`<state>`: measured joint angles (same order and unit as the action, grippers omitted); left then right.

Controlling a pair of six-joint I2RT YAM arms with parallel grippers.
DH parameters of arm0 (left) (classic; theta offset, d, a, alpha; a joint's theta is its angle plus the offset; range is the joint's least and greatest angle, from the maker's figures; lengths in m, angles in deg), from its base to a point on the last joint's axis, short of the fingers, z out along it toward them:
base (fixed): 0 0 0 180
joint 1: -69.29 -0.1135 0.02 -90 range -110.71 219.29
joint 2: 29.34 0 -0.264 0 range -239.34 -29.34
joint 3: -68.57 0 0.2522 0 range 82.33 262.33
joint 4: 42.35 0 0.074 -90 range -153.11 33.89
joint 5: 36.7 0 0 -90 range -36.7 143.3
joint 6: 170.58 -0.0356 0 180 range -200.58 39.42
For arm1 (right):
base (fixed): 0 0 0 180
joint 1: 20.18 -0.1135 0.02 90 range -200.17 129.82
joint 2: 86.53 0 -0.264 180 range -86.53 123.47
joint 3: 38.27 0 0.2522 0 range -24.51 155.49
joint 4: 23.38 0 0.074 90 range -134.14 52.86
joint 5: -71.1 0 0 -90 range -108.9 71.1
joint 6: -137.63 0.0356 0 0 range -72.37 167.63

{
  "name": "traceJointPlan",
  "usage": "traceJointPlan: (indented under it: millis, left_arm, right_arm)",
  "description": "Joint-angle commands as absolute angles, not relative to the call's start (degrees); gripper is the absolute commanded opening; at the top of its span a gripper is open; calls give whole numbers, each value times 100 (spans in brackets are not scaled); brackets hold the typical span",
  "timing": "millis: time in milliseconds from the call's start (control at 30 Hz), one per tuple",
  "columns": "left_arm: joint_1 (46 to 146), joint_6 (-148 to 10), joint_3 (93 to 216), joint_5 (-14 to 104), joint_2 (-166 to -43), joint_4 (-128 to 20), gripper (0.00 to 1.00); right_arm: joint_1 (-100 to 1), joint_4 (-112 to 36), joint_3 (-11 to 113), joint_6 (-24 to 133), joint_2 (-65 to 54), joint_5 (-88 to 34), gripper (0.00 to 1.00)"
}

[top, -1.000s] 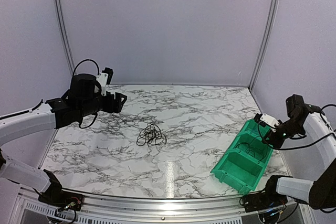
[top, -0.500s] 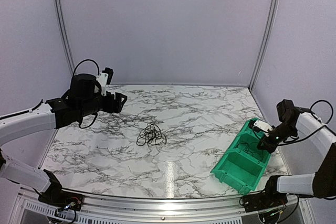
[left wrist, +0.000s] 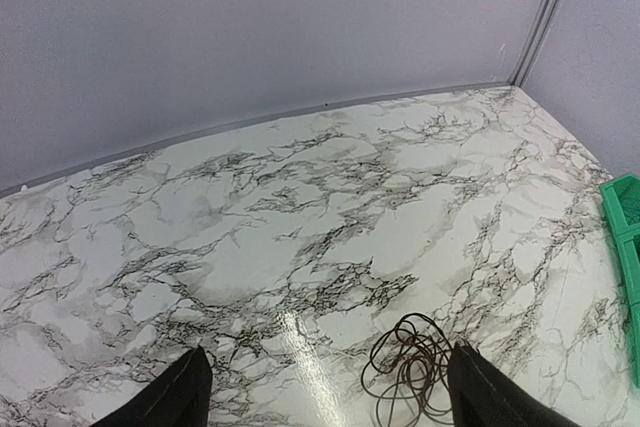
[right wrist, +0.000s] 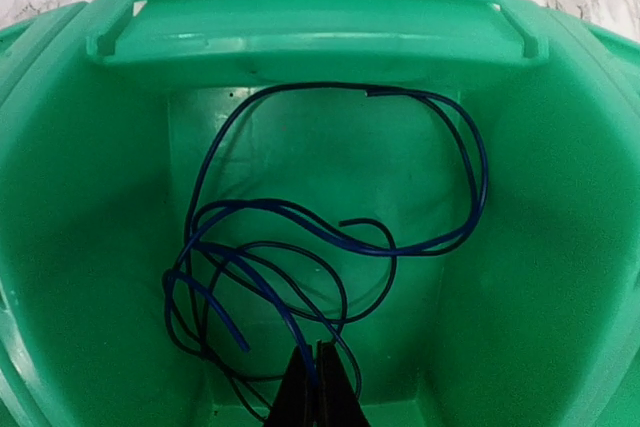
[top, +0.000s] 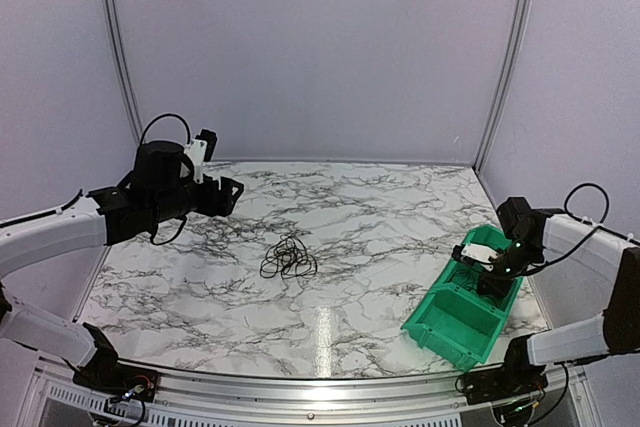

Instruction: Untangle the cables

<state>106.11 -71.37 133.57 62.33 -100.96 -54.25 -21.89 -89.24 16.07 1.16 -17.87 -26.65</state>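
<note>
A small loopy tangle of thin black cables (top: 288, 259) lies on the marble table near its middle. In the left wrist view the tangle (left wrist: 410, 367) sits just inside my right finger. My left gripper (top: 232, 192) hangs open and empty above the table's back left, its midpoint (left wrist: 327, 377) over bare marble. My right gripper (top: 487, 272) is down in the middle compartment of the green bin (top: 455, 322). In the right wrist view it (right wrist: 320, 352) is shut on a thin blue cable (right wrist: 330, 237) that lies in loose loops with black strands on the bin floor.
The green three-compartment bin stands at the table's front right, its rim (right wrist: 310, 27) and walls close around my right gripper. Purple walls enclose the table at the back and sides.
My right arm has moved left and down, from above the bin's right edge into its middle compartment. The left arm and the tangle have not moved.
</note>
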Motion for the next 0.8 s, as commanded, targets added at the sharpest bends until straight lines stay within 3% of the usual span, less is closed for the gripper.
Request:
traceJointPlan:
  millis: [0, 100, 333, 400, 567, 767]
  left_arm:
    - [10638, -7127, 13384, 6272, -10157, -5295, 85]
    - [10638, -7137, 13384, 6301, -10185, -5309, 85]
    - [10638, -7232, 13414, 6211, -10324, -5307, 86]
    - [10638, -7239, 13423, 6120, -10370, -5302, 86]
    - [10636, -7285, 13457, 5875, -10602, -5291, 87]
    - [10634, -7395, 13642, 5735, -11088, -5585, 84]
  right_arm:
    - [-2264, -8808, 1811, 213, -1699, -2443, 0]
    - [-2264, -9044, 1953, 157, -1725, -2425, 0]
    - [-2264, -10016, 2864, -189, -2102, -2382, 39]
    - [-2263, -10229, 3079, -315, -2112, -2395, 46]
    - [-2264, -10700, 3780, -462, -1780, -2530, 50]
    - [-2279, -10382, 5100, -180, -1123, -4198, 50]
